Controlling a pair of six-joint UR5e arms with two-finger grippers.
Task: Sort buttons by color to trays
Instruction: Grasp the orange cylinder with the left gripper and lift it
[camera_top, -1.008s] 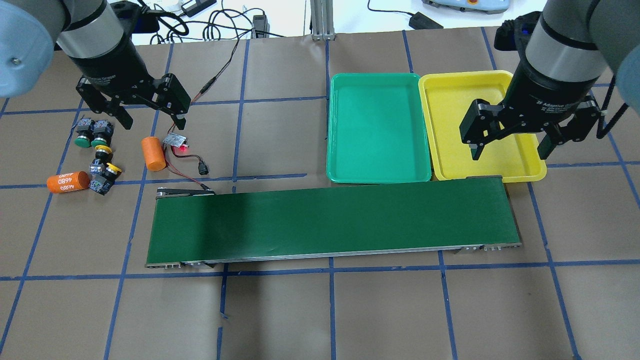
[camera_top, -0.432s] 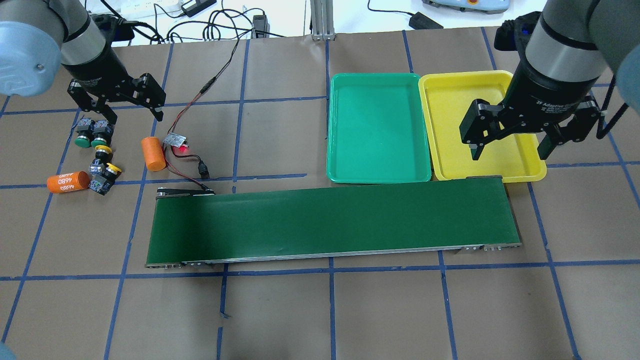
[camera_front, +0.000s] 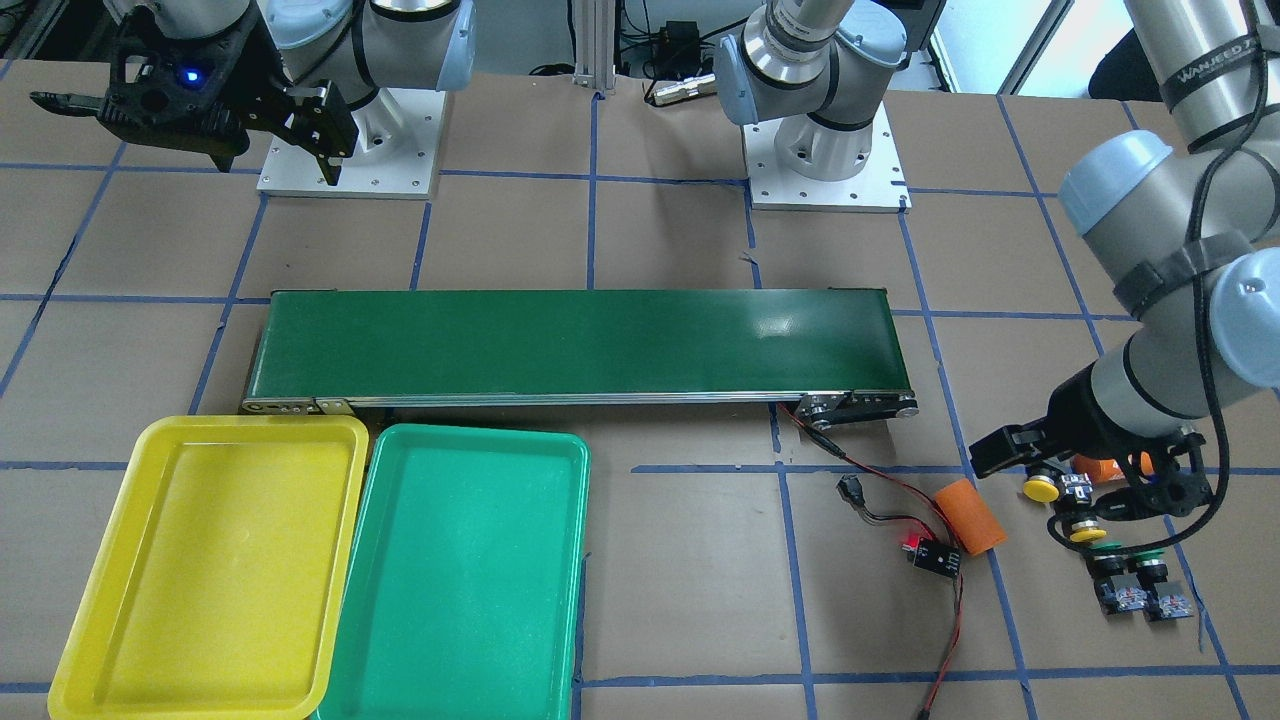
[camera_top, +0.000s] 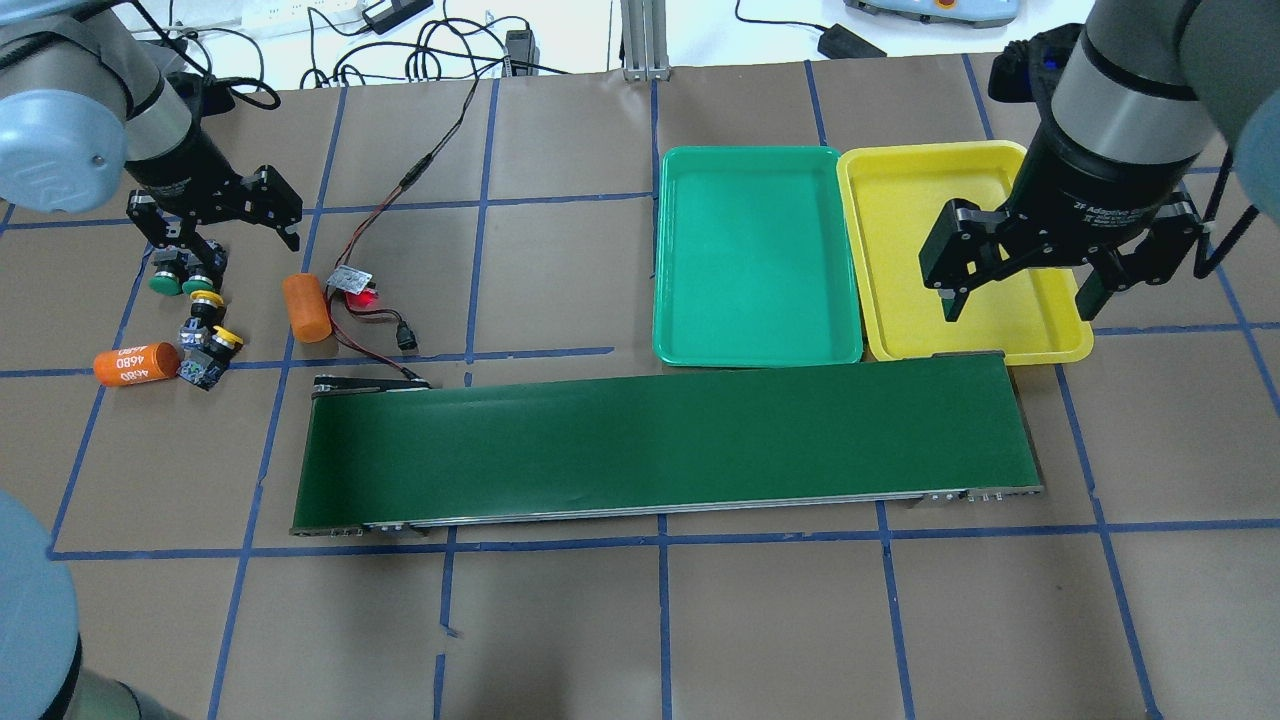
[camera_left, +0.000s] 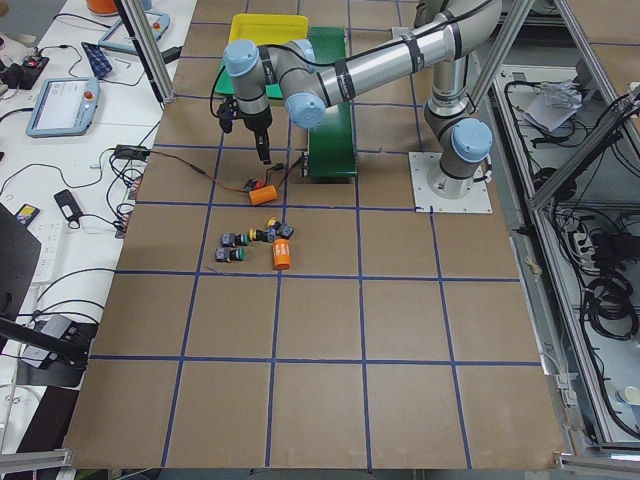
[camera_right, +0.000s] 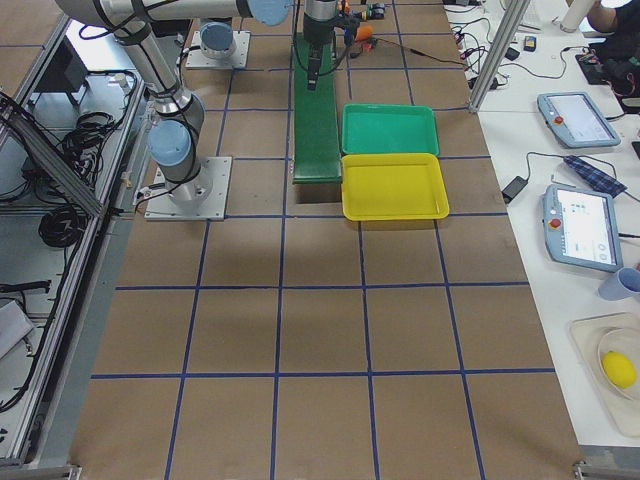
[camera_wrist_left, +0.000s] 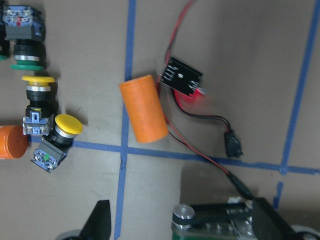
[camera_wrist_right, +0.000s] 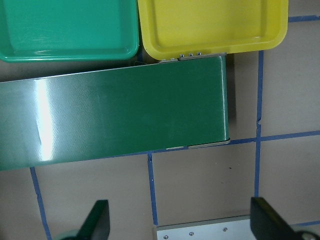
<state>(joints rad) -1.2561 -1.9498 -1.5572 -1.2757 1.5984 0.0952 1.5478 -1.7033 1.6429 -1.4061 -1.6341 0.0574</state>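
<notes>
Two green-capped buttons (camera_top: 163, 282) (camera_top: 203, 280) and two yellow-capped buttons (camera_top: 205, 300) (camera_top: 227, 338) lie clustered at the table's far left. They also show in the front view, the yellow ones (camera_front: 1040, 488) nearest the arm. My left gripper (camera_top: 222, 232) is open and empty, above the table near the orange cylinder right of the cluster. In the left wrist view a green button (camera_wrist_left: 27, 50) and both yellow ones (camera_wrist_left: 37, 87) (camera_wrist_left: 65, 127) lie ahead left of the open fingers. The green tray (camera_top: 757, 255) and the yellow tray (camera_top: 900, 250) sit side by side. My right gripper (camera_top: 1020, 300) hangs open and empty high over the conveyor belt, in front of the yellow tray.
A long dark green conveyor belt (camera_top: 660, 445) runs across the middle, in front of the trays. Two orange cylinders (camera_top: 306, 308) (camera_top: 136, 364) lie by the buttons. A small board with a red light (camera_top: 352, 282) and its wires lie right of the cluster.
My left gripper has moved left and lower, from over the small board to near the orange cylinder beside it. My right gripper has not moved.
</notes>
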